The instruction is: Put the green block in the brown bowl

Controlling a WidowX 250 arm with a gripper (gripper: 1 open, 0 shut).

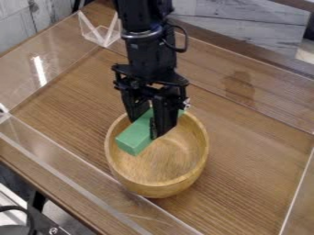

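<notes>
Fingers of the black robotic hand [150,122] pinch the flat green rectangular block [134,137] over the round light-brown wooden bowl [159,176], lower centre of the frame — presumably for a short drop inside.

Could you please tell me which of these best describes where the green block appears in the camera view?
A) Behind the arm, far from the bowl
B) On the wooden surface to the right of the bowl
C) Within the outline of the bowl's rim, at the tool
C: the green block shows inside the rim of the brown bowl, right at the tool.
</notes>
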